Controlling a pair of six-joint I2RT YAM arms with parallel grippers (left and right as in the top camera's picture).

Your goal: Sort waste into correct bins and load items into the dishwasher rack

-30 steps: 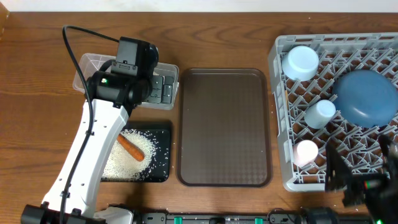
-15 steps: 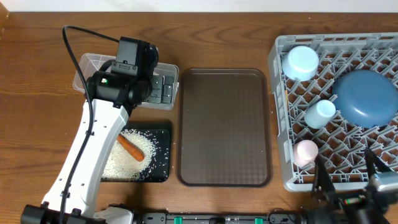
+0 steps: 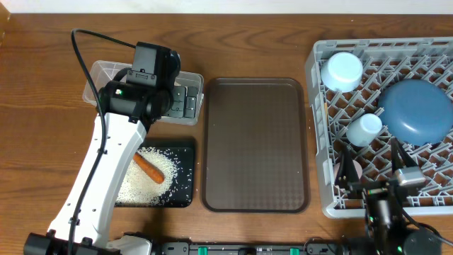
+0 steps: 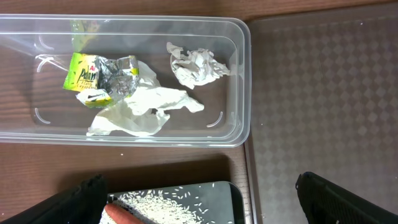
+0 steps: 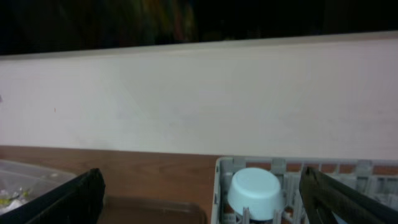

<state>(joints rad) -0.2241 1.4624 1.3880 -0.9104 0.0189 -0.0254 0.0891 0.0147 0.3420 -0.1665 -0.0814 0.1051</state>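
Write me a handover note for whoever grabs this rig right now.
Left gripper: open, holding nothing, above the clear tub.
Right gripper: open, holding nothing, at the near edge of the rack.
Done: wrapper, foil and tissue in the tub; rice and carrot on the black tray; bowl, plate and light-blue cup in the rack.
Left: chopsticks show in no view; find them and confirm they are racked.
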